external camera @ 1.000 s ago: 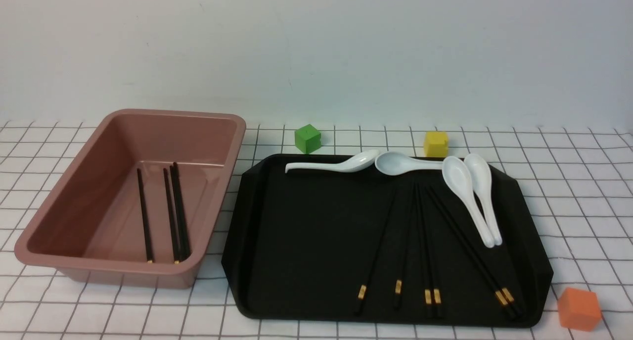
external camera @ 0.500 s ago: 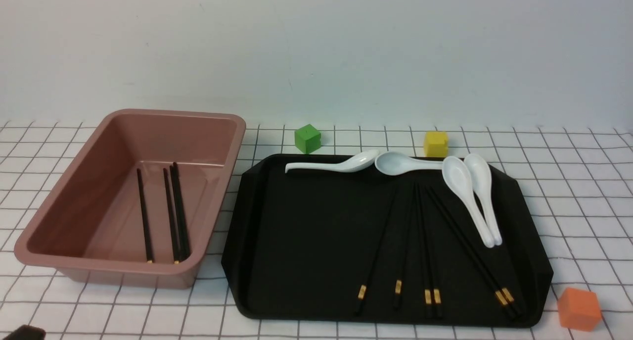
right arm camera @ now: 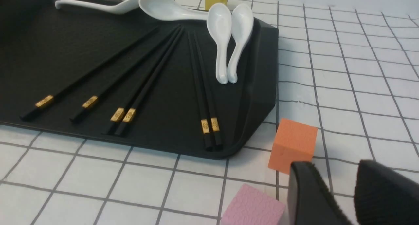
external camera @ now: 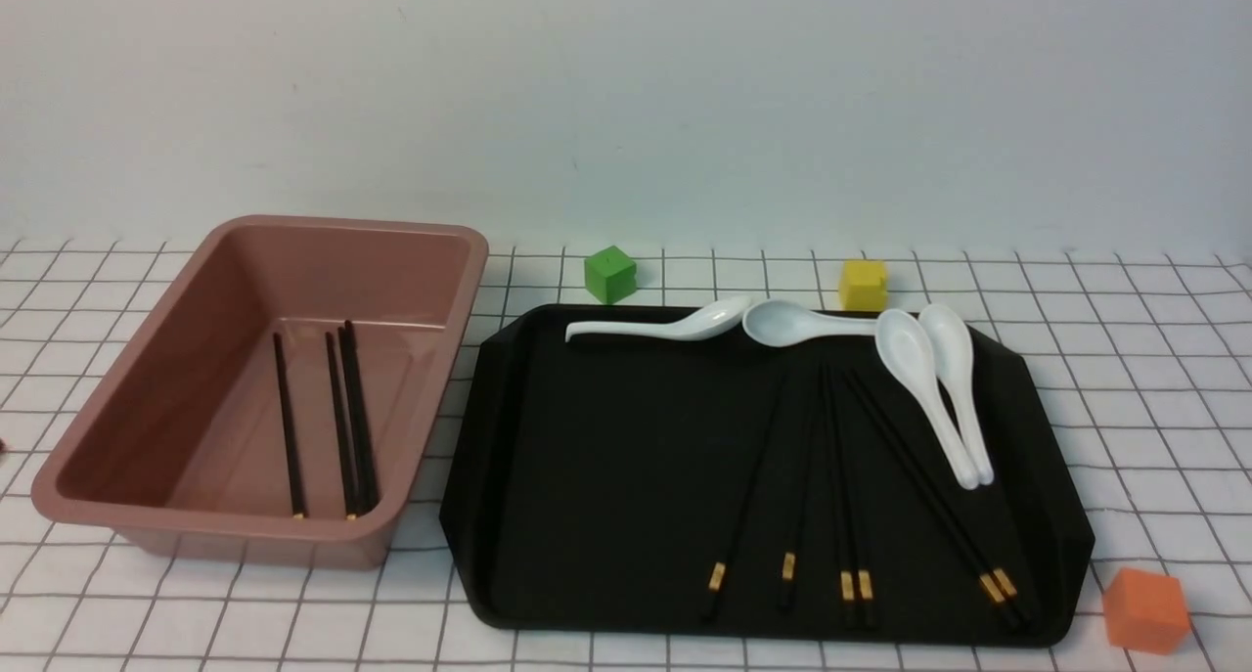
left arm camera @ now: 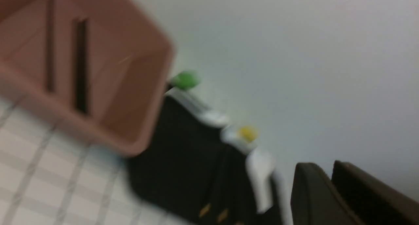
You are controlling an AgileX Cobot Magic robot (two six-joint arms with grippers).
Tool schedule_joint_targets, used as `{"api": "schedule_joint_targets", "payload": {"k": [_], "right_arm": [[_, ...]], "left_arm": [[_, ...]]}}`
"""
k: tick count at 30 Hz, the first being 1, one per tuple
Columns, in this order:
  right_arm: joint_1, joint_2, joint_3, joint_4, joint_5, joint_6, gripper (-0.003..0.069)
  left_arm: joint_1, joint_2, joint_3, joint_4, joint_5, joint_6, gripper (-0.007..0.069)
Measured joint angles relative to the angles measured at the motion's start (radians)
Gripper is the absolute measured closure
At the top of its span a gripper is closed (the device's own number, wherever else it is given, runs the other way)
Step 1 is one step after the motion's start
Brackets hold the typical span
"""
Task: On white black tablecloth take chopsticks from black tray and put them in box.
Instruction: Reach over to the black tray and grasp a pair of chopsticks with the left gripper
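Slippage worries me: 6 chopsticks (external camera: 839,496) lie flat on the black tray (external camera: 606,476), so a pinch may skid. Right gripper (right arm camera: 332,172) gapes empty; left gripper (left arm camera: 322,167) too blurred to tell.

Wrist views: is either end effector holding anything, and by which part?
Nothing held. Right end effector is open and empty; left end effector, blurred, looks partly open and empty.

Four white spoons (external camera: 919,388): two lie end to end, bowls meeting; two lie side by side, bowls far, handles toward the camera. Green cube (external camera: 609,273) sits behind the leftmost spoon, yellow cube (external camera: 862,285) further right. Orange cube (external camera: 1144,609) at near right, pink cube (right arm camera: 253,207) just beside it.
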Motion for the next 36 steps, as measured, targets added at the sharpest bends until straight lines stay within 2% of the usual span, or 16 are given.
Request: {"api": "schedule_joint_targets", "payload": {"k": [2, 4, 7, 9, 12, 13, 14, 16, 21, 27, 30, 36], "right_arm": [[0.0, 0.0, 0.0, 0.0, 0.0, 0.0, 0.0419], [0.0, 0.0, 0.0, 0.0, 0.0, 0.0, 0.0419], [0.0, 0.0, 0.0, 0.0, 0.0, 0.0, 0.0419], [0.0, 0.0, 0.0, 0.0, 0.0, 0.0, 0.0419], [0.0, 0.0, 0.0, 0.0, 0.0, 0.0, 0.0419], [0.0, 0.0, 0.0, 0.0, 0.0, 0.0, 0.0419], [0.0, 0.0, 0.0, 0.0, 0.0, 0.0, 0.0419], [0.0, 0.0, 0.0, 0.0, 0.0, 0.0, 0.0419], [0.0, 0.0, 0.0, 0.0, 0.0, 0.0, 0.0419], [0.0, 0.0, 0.0, 0.0, 0.0, 0.0, 0.0419], [0.0, 0.0, 0.0, 0.0, 0.0, 0.0, 0.0419], [0.0, 0.0, 0.0, 0.0, 0.0, 0.0, 0.0419]], "left_arm": [[0.0, 0.218, -0.108, 0.023, 0.247, 0.117, 0.0502], [0.0, 0.337, -0.161, 0.004, 0.337, 0.192, 0.0489], [-0.043, 0.512, -0.194, -0.105, 0.362, 0.308, 0.0466], [-0.169, 0.637, -0.208, -0.205, 0.307, 0.362, 0.0455], [-0.333, 0.767, -0.243, -0.206, 0.204, 0.328, 0.0442], [-0.355, 0.787, -0.252, -0.198, 0.198, 0.324, 0.0438], [-0.434, 0.87, -0.297, -0.157, 0.167, 0.281, 0.0421], [-0.499, 0.957, -0.35, -0.093, 0.155, 0.231, 0.0393], [-0.632, 1.228, -0.61, 0.125, 0.173, 0.129, 0.0262], [-0.714, 1.553, -0.968, 0.304, 0.337, 0.107, 0.0125], [-0.723, 1.676, -1.122, 0.34, 0.362, 0.109, 0.0105], [-0.723, 1.776, -1.263, 0.345, 0.371, 0.124, 0.0116]]}}
